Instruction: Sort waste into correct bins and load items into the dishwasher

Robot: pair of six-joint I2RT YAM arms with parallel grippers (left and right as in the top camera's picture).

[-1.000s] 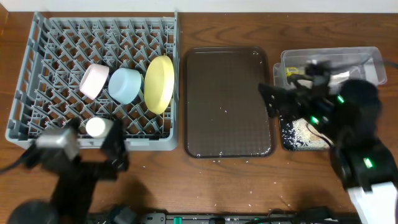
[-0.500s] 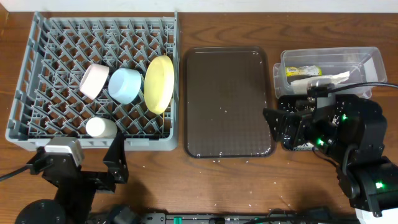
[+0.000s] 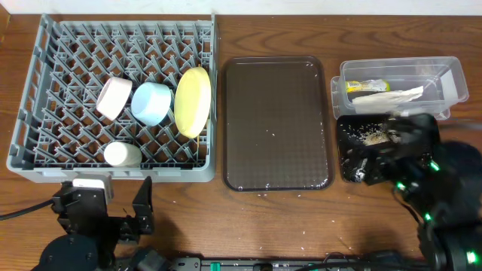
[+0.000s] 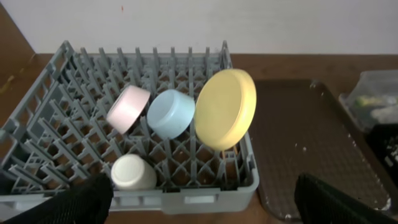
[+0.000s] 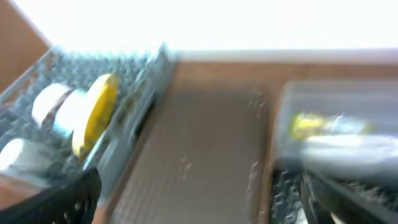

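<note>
The grey dish rack (image 3: pixel 45 90) holds the pale pink bowl (image 3: pixel 113 98), the light blue bowl (image 3: pixel 151 103), the yellow plate (image 3: pixel 192 102) on edge and the white cup (image 3: pixel 122 154). All show in the left wrist view: rack (image 4: pixel 56 118), pink bowl (image 4: pixel 127 107), blue bowl (image 4: pixel 171 113), plate (image 4: pixel 225 107), cup (image 4: pixel 132 172). The clear tub (image 3: pixel 448 75) holds the green-yellow wrapper (image 3: pixel 367 86) and the white napkin (image 3: pixel 388 98). The black tray (image 3: pixel 348 132) holds rice. My left gripper (image 4: pixel 205 202) is open and empty in front of the rack. My right gripper (image 5: pixel 199 199) is open and empty. A chopstick shows in the rack by the yellow plate.
The dark brown serving tray (image 3: pixel 277 124) lies between rack and bins with a few rice grains on it. More grains are scattered on the wooden table (image 3: pixel 301 218) near its front edge. The right arm (image 3: pixel 429 188) partly covers the black tray's near end.
Both arms have drawn back toward the table's front edge. The right arm is still over the bins, and more of the black tray and the clear tub shows.
</note>
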